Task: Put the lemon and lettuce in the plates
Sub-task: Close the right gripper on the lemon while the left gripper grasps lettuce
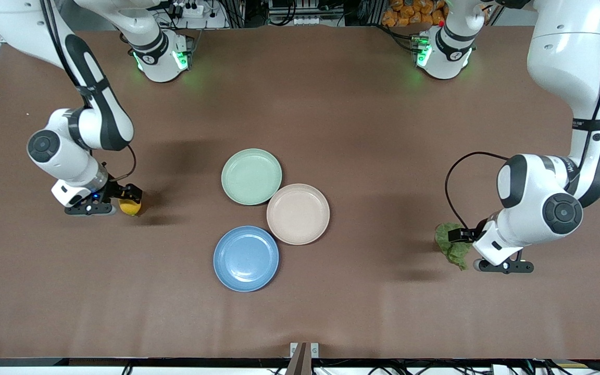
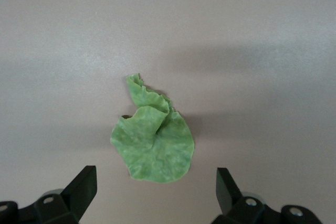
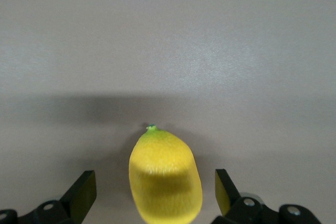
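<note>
Worktop (image 1: 331, 104) lies bare around the blue plate (image 1: 246, 258) and beige plate (image 1: 298, 213), the lemon (image 1: 131, 208) toward the right arm's end, the lettuce (image 1: 452, 244) toward the left's. The right hand (image 3: 155, 192) hangs spread wide over the lemon; the left hand (image 2: 156, 190), equally spread, hangs over the lettuce.

Three plates mid-table — mint (image 1: 251, 176), beige-pink (image 1: 298, 213), blue (image 1: 246, 258); right gripper (image 1: 129, 200) over lemon (image 1: 130, 208), left gripper (image 1: 464, 245) over lettuce (image 1: 451, 247).

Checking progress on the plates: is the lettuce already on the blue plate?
No: the lettuce lies on the table under the left claw, while the blue plate holds nothing.
</note>
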### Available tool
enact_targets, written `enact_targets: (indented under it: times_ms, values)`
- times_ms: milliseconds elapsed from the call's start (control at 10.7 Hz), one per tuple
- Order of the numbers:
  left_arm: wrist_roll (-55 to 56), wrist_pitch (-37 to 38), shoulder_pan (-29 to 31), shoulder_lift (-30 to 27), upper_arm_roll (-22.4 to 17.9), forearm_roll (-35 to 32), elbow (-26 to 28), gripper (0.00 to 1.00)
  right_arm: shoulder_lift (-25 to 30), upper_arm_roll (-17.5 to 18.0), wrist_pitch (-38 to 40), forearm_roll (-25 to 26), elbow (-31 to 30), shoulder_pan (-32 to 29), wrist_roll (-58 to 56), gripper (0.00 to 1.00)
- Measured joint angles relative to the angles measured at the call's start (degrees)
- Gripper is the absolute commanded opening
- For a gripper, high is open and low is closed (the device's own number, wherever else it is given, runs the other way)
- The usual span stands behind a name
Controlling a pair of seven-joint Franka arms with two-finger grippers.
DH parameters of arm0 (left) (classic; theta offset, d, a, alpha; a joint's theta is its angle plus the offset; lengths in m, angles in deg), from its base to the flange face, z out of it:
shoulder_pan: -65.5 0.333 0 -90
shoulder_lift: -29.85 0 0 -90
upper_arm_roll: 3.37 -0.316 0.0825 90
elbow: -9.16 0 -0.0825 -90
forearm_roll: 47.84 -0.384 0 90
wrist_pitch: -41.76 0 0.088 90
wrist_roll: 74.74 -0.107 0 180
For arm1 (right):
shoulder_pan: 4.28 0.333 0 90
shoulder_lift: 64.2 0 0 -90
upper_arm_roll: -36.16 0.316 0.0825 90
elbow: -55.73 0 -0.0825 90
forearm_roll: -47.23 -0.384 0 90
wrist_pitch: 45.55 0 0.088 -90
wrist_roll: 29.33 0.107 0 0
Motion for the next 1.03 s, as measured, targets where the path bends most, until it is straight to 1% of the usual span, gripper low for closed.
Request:
enact_targets:
  times_ms: [188,376,563,751,845,939,1033]
  values:
    - [0.41,-1.78,0.0,1.5,-0.03,-0.16,-0.22,1.0,-1.68,0.0,-1.58,0.0,0.0,0.2,0.0,1.0]
    - [0.68,-4.07,-0.05,3.04,-0.34,-0.4,-0.31,1.0,-2.91,0.0,-4.81,0.0,-0.67,0.25,0.0,1.0]
    - [0.72,-6.38,-0.29,4.82,-1.66,-0.45,-0.37,1.0,-4.71,0.0,-8.48,0.0,-1.92,0.25,0.0,1.0]
    - [0.72,-8.17,-0.38,6.34,-2.03,-0.45,-0.45,1.0,-5.87,0.0,-9.45,0.0,-2.15,0.25,0.0,1.0]
    - [0.72,-8.69,-0.55,6.86,-2.04,-0.45,-0.5,1.0,-5.93,0.0,-9.48,0.0,-2.14,0.25,0.0,0.76]
    - [0.72,-8.92,-0.97,7.28,-2.04,-0.45,-0.6,1.0,-5.93,0.0,-9.48,0.0,-2.14,0.25,0.0,0.58]
    - [0.83,-8.94,-1.47,7.68,-2.06,-0.45,-0.73,1.0,-5.93,-0.01,-9.48,0.0,-2.14,0.25,0.0,0.51]
